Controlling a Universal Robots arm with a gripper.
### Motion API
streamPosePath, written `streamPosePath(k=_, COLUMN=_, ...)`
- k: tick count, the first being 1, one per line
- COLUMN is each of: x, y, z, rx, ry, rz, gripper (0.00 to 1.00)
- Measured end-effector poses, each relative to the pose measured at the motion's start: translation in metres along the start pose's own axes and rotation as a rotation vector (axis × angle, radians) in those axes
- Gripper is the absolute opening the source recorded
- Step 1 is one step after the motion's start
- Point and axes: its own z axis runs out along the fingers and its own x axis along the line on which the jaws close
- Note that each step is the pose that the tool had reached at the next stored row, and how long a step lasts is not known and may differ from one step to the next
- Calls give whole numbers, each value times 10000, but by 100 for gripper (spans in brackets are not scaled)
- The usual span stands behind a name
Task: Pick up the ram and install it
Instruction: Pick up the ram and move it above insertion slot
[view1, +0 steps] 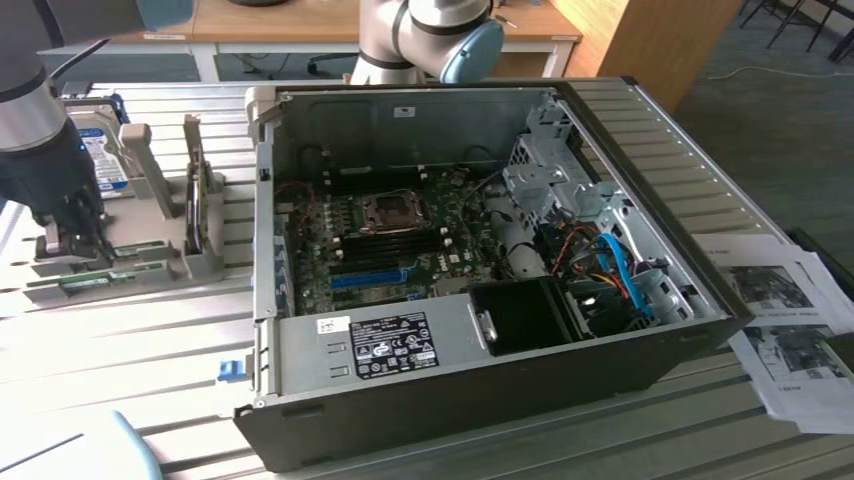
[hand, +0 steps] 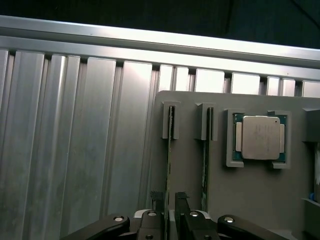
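The hand (hand: 168, 197) stood released, one finger on each side of the ram (hand: 169, 150). The ram stood on edge in the end slot of the grey holder (hand: 192, 175). A second memory stick (hand: 205, 150) occupied the neighbouring slot, and a processor chip (hand: 260, 137) sat in the holder's recess beyond. The holder lay on the slatted aluminium worktop (hand: 75, 140), beside the open computer case (view1: 441, 410).

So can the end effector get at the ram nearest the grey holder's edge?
Probably yes. The end effector is open around that ram, one finger on each side, with nothing in the way. The second ram stands apart beside it.
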Motion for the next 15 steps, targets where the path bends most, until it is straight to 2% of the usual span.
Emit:
streamPosePath(k=3, x=5, y=-73, z=-3, rx=-1, ry=0, rz=2, gripper=23)
streamPosePath(k=15, x=5, y=-76, z=63, rx=-1, ry=0, rz=1, gripper=23)
